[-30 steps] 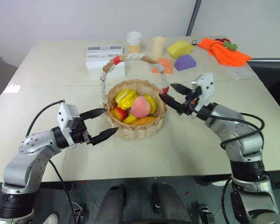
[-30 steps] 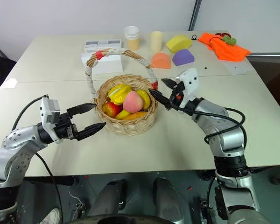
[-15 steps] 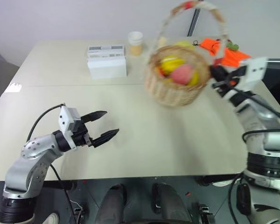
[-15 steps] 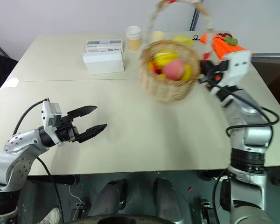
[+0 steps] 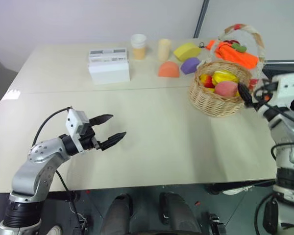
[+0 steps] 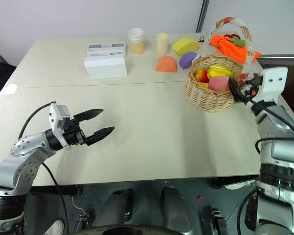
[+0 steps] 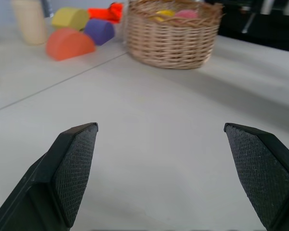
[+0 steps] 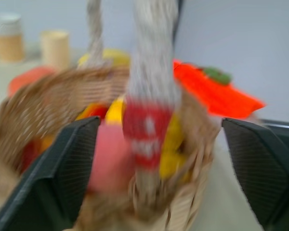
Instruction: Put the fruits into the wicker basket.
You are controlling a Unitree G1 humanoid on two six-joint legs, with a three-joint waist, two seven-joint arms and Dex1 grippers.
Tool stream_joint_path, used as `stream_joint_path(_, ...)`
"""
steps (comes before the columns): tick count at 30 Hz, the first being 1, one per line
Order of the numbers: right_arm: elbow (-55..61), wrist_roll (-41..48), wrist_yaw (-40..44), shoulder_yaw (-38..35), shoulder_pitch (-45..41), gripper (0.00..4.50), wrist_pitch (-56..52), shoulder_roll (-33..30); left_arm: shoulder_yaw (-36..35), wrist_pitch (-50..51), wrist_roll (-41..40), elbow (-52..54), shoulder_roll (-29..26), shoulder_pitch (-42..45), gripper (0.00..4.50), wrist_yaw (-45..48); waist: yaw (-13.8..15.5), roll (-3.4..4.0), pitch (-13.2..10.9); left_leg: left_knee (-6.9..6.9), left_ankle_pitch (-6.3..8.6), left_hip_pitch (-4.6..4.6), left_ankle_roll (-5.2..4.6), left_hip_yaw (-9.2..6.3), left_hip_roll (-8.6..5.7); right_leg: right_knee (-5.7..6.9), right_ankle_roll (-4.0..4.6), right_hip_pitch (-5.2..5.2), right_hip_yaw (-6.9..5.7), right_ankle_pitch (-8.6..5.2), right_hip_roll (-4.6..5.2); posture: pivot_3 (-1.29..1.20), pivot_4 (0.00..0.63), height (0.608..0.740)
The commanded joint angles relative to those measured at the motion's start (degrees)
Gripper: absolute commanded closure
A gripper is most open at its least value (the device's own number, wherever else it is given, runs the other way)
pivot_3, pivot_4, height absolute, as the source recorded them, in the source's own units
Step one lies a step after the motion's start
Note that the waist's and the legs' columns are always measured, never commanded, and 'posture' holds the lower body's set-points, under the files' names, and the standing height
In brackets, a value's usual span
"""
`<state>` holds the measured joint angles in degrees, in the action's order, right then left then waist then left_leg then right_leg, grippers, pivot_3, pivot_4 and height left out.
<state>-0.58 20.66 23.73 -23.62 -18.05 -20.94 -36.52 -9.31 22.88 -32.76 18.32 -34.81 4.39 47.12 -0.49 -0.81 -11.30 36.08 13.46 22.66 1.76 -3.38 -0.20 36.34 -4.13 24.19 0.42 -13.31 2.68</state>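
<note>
Right pincer (image 8: 149, 202) gapes wide at the wicker basket (image 6: 208, 93) holding a peach (image 6: 218, 83); left pincer (image 6: 104, 122), well away from the basket, is wide and empty.

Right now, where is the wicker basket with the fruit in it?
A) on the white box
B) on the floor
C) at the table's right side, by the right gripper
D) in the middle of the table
C: the wicker basket sits right in front of the right gripper.

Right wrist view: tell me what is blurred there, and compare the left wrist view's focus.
Right wrist view: the wicker basket, its red-banded handle and the peach are smeared, and the fingers look soft too. Left wrist view: fingers sharp with visible texture, the orange block behind slightly soft.
</note>
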Motion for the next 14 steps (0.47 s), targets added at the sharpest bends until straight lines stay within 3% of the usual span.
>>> stream_joint_path(1, 4.45, 3.58, 3.99, -5.52, 4.48, 0.5, 1.46, -1.68, -3.94, -2.72, 1.71, -1.78, 0.06, -1.6, 0.0, -2.19, -0.14, 0.0, 0.0, 0.01, 0.0, 0.0, -0.01, 0.04, 0.0, -0.01, 0.01, 0.0, 0.04, 0.0, 0.0, 0.0, 0.15, 0.74)
stream_joint_path(4, 7.96, 8.15, 9.11, -7.65, 9.37, 0.5, 0.96, -1.49, -5.56, -5.45, 3.87, -3.91, 0.46, -4.09, 0.0, -3.68, -0.38, 0.0, 0.0, 0.01, 0.01, -0.1, -0.02, 0.19, 0.02, -0.01, 0.18, -0.01, 0.19, -0.1, 0.01, 0.0, 0.15, 0.74)
stream_joint_path(8, 15.19, 10.99, 18.49, -3.11, 18.2, 0.5, -0.39, -2.42, -7.8, -7.71, 5.37, -7.44, 1.49, -7.63, 0.0, -5.59, -0.48, 0.0, 0.02, 0.0, 0.12, -0.28, -0.2, 0.34, 0.12, -0.01, 0.21, -0.1, 0.35, -0.11, -0.09, 0.0, 0.15, 0.74)
stream_joint_path(14, 16.59, 8.92, 21.15, 4.25, 18.67, 0.5, 0.93, -1.27, -8.76, -10.49, 6.67, -10.01, 3.4, -11.48, 0.0, -7.21, -0.22, -0.01, 0.03, 0.08, 0.14, -0.27, -0.22, 0.38, 0.15, -0.02, 0.18, -0.11, 0.35, -0.14, -0.07, 0.0, 0.15, 0.74)
